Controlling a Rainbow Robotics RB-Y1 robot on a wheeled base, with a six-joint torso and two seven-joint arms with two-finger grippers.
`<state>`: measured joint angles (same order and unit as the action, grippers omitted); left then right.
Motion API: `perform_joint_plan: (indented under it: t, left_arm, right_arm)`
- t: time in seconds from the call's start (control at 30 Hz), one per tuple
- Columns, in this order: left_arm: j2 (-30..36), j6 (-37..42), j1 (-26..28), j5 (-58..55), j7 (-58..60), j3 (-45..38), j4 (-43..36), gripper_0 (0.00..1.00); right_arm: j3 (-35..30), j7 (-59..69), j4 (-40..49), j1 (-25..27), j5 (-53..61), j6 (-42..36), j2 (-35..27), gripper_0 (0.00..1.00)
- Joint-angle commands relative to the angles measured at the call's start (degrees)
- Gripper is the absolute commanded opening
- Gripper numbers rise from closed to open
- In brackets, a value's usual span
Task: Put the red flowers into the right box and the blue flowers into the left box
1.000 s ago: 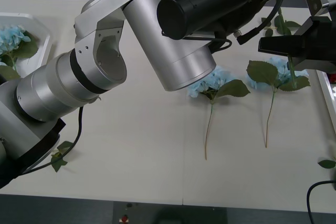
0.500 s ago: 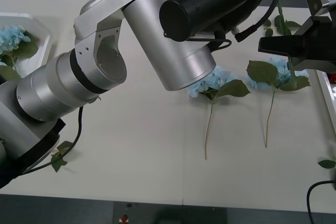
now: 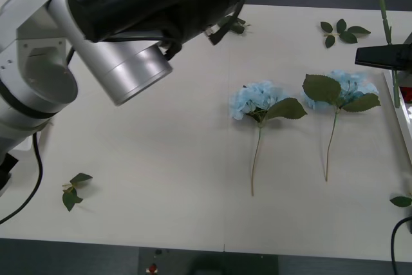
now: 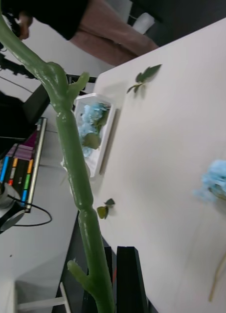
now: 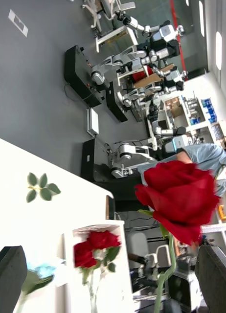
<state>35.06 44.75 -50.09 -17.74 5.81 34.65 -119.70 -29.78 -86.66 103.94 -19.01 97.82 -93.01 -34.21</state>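
My right gripper [image 3: 389, 56] is at the table's right edge, shut on the green stem [image 3: 384, 4] of a red flower [image 5: 179, 198] held roughly level; the stem [image 4: 76, 171] runs close past the right wrist camera. My left gripper [image 5: 113, 279] is open, raised off the table, with its black fingers [image 5: 10, 274] wide apart and facing that bloom. The right box [image 3: 402, 123] lies just below the right gripper, and red flowers [image 5: 96, 244] lie in the right box [image 5: 69, 254]. Two blue flowers [image 3: 257, 101] [image 3: 341, 88] lie on the table. The left box [image 4: 104, 142] holds blue flowers [image 4: 91, 122].
My left arm [image 3: 129, 24] spans the upper left of the front view above the table. Loose leaf sprigs lie at the far right [image 3: 341, 30], the front left [image 3: 74, 188] and the front right edge [image 3: 400, 201]. Other robots and a person stand in the room behind.
My left arm has swung up and to the left, uncovering the middle of the table. My right gripper has shifted right with the stem. The two blue flowers on the table have not moved.
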Motion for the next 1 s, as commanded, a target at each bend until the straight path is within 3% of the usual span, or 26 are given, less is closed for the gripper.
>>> perform_joint_plan:
  t: [0.03,0.47,0.8,1.0]
  left_arm:
    - [6.16,-2.74,6.23,-3.96,-8.36,-3.36,-6.34,1.0]
    - [20.57,-7.75,28.73,2.36,-30.42,-4.06,-15.22,1.0]
    - [20.13,-15.84,46.04,-2.12,-47.48,-16.89,-14.87,1.0]
    - [19.78,-15.75,48.15,-12.49,-60.66,-21.29,-12.4,1.0]
  right_arm:
    - [-2.48,0.52,1.01,2.93,-2.99,0.47,-3.67,0.0]
    - [-10.65,0.17,1.01,13.48,-19.25,2.57,-8.51,0.0]
    - [-11.71,-0.27,1.01,19.01,-36.3,8.29,-10.35,0.0]
    - [-10.74,-0.79,1.01,19.72,-46.85,10.49,-10.35,0.0]
